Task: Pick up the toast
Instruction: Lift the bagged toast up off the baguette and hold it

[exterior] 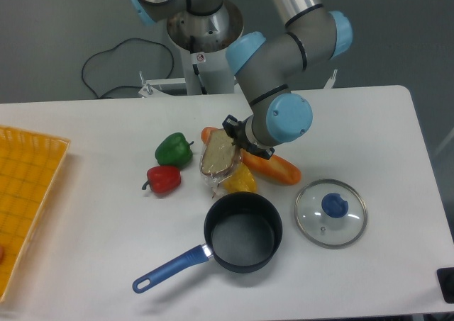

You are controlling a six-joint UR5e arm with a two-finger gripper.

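The toast (218,153), a speckled tan slice with a darker crust in clear wrap, hangs tilted from my gripper over the table's middle, with loose wrap hanging below it. My gripper (231,138) comes down from the right and is shut on the toast's upper right edge. The fingers are mostly hidden by the wrist and the slice. The toast hangs in front of the long orange loaf (275,167) and just above the yellow pepper (240,180).
A green pepper (174,149) and a red pepper (164,180) lie left of the toast. A black pot (243,232) with a blue handle stands in front. A glass lid (331,212) lies at the right. A yellow basket (28,200) is at the left edge.
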